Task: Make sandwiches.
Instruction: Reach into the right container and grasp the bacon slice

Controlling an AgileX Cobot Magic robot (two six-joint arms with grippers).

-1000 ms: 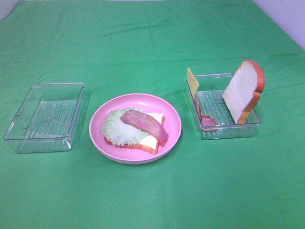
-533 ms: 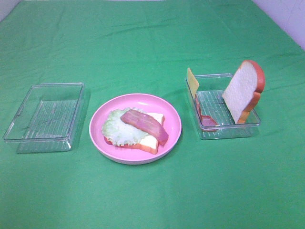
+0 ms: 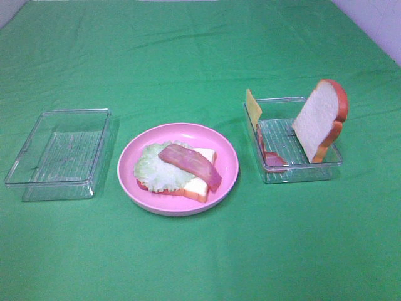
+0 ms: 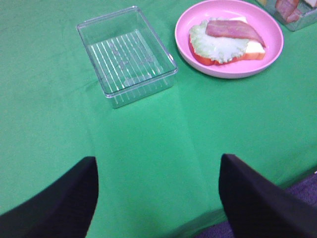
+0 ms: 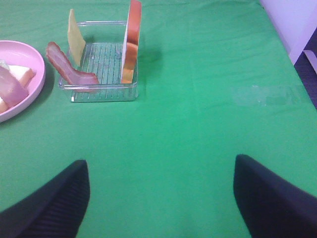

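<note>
tablecloth [image 3: 200, 56]: green cloth; matt; faintly creased | left clear box [image 3: 59, 150]: transparent plastic; glossy; ribbed floor | plate [image 3: 229, 157]: pink plastic; smooth; slight sheen | upright bread slice [image 3: 313, 122]: matt; spongy-looking face | bacon strip [image 3: 188, 162]: glossy

Surface: I'm looking at a table [image 3: 200, 56] under a green cloth [image 3: 207, 251], lightly creased and filling most of my view.
Left side: a clear ribbed box [image 3: 62, 153] sits flat on the cloth, closer to the left edge than to the middle.
Middle: a round pink plate [image 3: 182, 128] rests near that box, not touching it.
Right side: a second clear box [image 3: 301, 172] stands apart from the plate, set a little farther back.
Far right corner: the cloth ends against something pale; I cannot tell what.
</note>
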